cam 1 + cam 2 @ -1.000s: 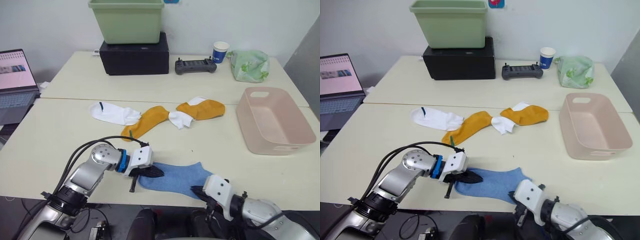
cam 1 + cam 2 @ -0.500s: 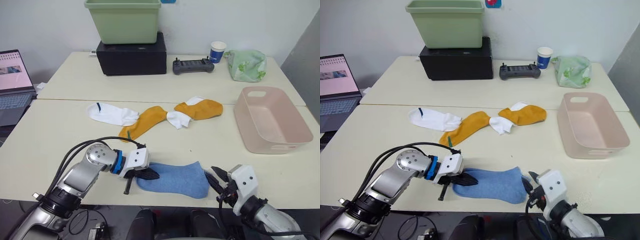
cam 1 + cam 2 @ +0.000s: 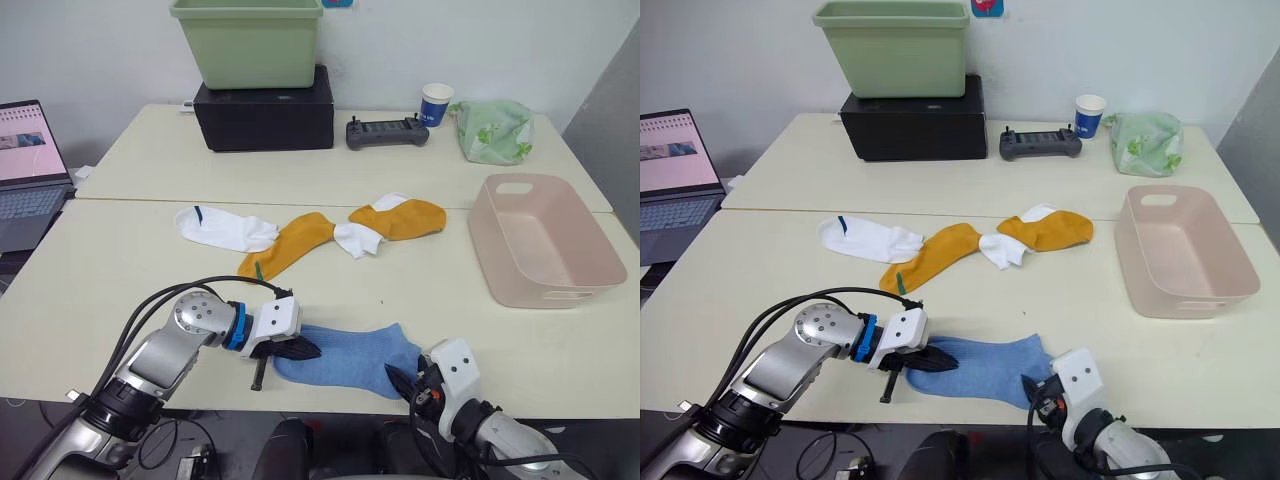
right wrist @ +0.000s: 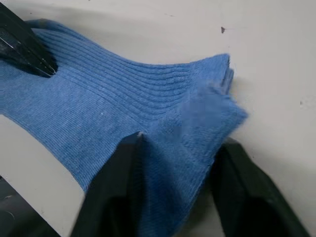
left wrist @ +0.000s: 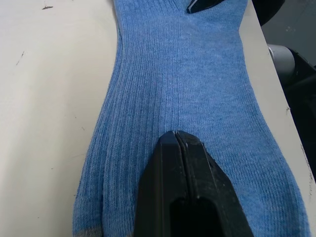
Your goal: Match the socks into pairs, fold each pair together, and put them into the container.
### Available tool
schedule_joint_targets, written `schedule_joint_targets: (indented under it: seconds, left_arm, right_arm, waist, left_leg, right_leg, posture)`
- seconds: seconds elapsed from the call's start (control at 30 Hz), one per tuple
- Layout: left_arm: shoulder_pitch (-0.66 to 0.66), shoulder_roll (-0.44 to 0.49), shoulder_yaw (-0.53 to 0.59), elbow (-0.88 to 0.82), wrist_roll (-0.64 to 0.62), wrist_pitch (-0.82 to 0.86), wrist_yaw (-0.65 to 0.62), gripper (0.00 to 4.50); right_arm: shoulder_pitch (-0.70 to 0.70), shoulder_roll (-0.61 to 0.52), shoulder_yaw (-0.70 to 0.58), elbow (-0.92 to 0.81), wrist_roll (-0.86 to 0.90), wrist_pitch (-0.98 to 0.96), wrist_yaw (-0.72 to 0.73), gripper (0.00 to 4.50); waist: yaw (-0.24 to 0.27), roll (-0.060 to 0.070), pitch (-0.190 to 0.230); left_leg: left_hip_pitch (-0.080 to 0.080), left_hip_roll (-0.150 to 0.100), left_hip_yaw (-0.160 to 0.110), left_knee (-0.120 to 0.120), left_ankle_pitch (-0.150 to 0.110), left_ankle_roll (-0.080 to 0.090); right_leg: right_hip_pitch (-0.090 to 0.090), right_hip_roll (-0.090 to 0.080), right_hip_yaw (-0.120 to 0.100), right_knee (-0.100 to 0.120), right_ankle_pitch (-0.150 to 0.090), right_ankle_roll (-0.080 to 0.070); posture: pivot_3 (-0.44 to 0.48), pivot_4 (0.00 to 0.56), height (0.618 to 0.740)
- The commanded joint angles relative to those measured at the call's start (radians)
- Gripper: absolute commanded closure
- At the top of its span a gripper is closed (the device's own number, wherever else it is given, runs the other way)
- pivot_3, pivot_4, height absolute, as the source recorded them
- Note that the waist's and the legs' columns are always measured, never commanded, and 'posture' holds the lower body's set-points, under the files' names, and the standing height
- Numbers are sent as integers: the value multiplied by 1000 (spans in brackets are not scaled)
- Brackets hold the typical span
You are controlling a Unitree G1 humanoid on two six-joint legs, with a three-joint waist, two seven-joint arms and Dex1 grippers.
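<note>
Pincers sit at opposite ends of the light blue socks (image 3: pixel 348 359), which lie stacked flat at the near edge of the worktop (image 3: pixel 100 270), long axis running left to right between the two arms. The left pincer (image 3: pixel 298 349) is pinched shut on the left end. The right pincer (image 3: pixel 400 380) has its fingers (image 4: pixel 116 165) spread wide astride the right end, one to each side of the cuff, not yet closed. So a fold would likely carry one end over along that axis. The pale pink container (image 3: pixel 540 240) stands farther right and back, nearer the right arm; white and mustard socks (image 3: pixel 300 240) lie mid-worktop.
</note>
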Motion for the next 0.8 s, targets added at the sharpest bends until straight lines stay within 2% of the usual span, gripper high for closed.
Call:
schedule_joint_targets:
  seconds: [0.03, 0.07, 0.1, 0.27, 0.53, 0.67, 0.8]
  left_arm:
    - [31, -1, 9, 18, 26, 16, 41, 4500]
    - [37, -1, 9, 9, 24, 19, 43, 4500]
    - [42, -1, 10, 1, 23, 22, 44, 4500]
    - [55, -21, 20, -52, -3, 61, 70, 4500]
    - [-19, -133, 22, -146, -79, 228, 142, 4500]
    - [-41, -161, -14, -112, -46, 215, 147, 4500]
    - [-30, -142, -61, -48, 10, 173, 143, 4500]
  right_arm:
    - [-10, 14, -63, -24, 37, 3, 4, 3975]
    - [-10, 16, -79, -28, 48, 6, 8, 4374]
    - [-9, 16, -92, -32, 56, 8, 13, 4445]
    - [2, 1, -135, -40, 77, -2, 34, 4445]
    - [-27, -53, -283, -74, 166, 43, 86, 4445]
    - [-71, -81, -323, -131, 250, 112, 99, 4445]
    - [-152, -102, -294, -186, 338, 204, 79, 4445]
  waist:
    - [0, 0, 0]
    - [0, 0, 0]
    - [0, 0, 0]
    - [2, 0, 0]
    - [1, -2, 2]
    - [-2, -2, 2]
    - [-5, -2, 2]
  left_leg:
    - [0, 0, 0, 0, 0, 0]
    - [0, 0, 0, 0, 0, 0]
    - [0, 0, 0, 0, 0, 0]
    - [0, 0, 0, 0, 0, 0]
    - [-1, 0, 0, 0, 0, 0]
    - [-1, 0, 0, -1, 0, 0]
    - [1, 0, 0, -6, 0, 0]
  right_leg:
    - [0, 0, 0, 0, 0, 0]
    - [0, 0, 0, 0, 0, 0]
    - [0, 0, 0, 0, 0, 0]
    - [0, 0, 0, 0, 0, 0]
    - [0, 0, -1, 0, 0, 0]
    - [0, 0, -1, 0, 1, -1]
    - [-2, 0, 0, 0, 1, -1]
  posture:
    - [0, 150, 720]
    - [0, 150, 720]
    - [0, 150, 720]
    - [0, 150, 720]
    - [0, 150, 720]
    - [0, 150, 720]
    - [0, 150, 720]
